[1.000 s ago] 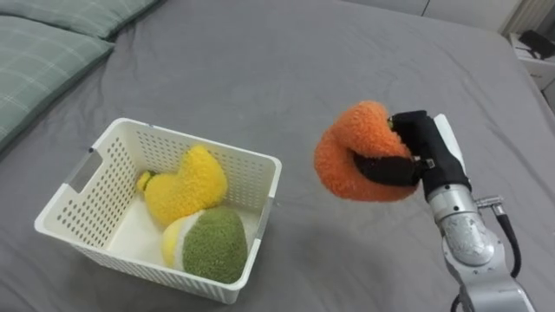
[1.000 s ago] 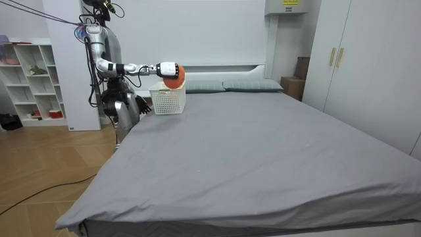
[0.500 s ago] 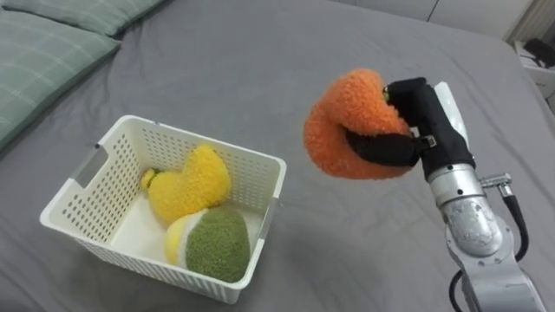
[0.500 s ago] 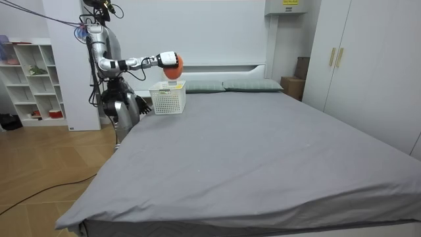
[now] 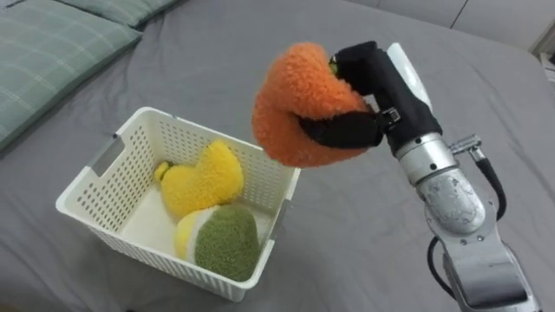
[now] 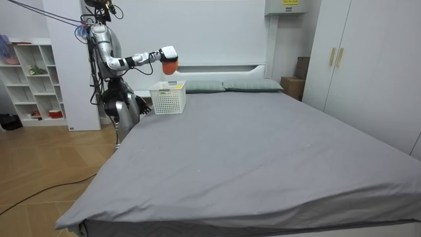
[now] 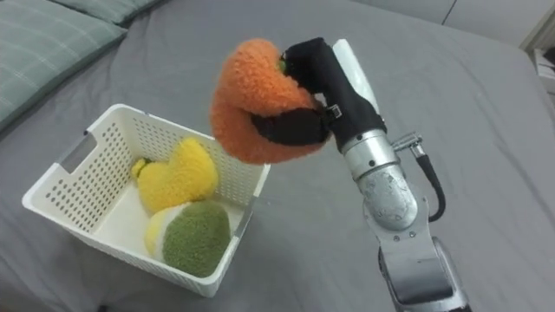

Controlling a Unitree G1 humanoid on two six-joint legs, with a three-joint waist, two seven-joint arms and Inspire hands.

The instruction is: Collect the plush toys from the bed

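Note:
My right hand (image 5: 368, 95) (image 7: 316, 82) is shut on a fuzzy orange plush toy (image 5: 290, 108) (image 7: 251, 104) and holds it in the air above the right rim of the white slatted basket (image 5: 95, 186) (image 7: 61, 169). Inside the basket lie a yellow plush toy (image 5: 204, 178) (image 7: 178, 178) and a green and pale yellow plush toy (image 5: 225, 243) (image 7: 191, 238). In the room view I stand at the corner of the bed by the basket (image 6: 168, 99), my right arm raised with the orange toy (image 6: 170, 66) over it. My left hand (image 6: 141, 105) hangs low by my side.
The basket stands on a grey bedspread (image 5: 260, 52) (image 6: 263, 151). Green checked pillows (image 5: 43, 61) (image 7: 35, 43) lie at the upper left. A white shelf unit (image 6: 33, 85) stands behind me, a wardrobe (image 6: 368, 66) at the room view's right.
My right hand has lifted the orange toy and carried it left, from beside the basket to above its right rim. The camera has shifted a little.

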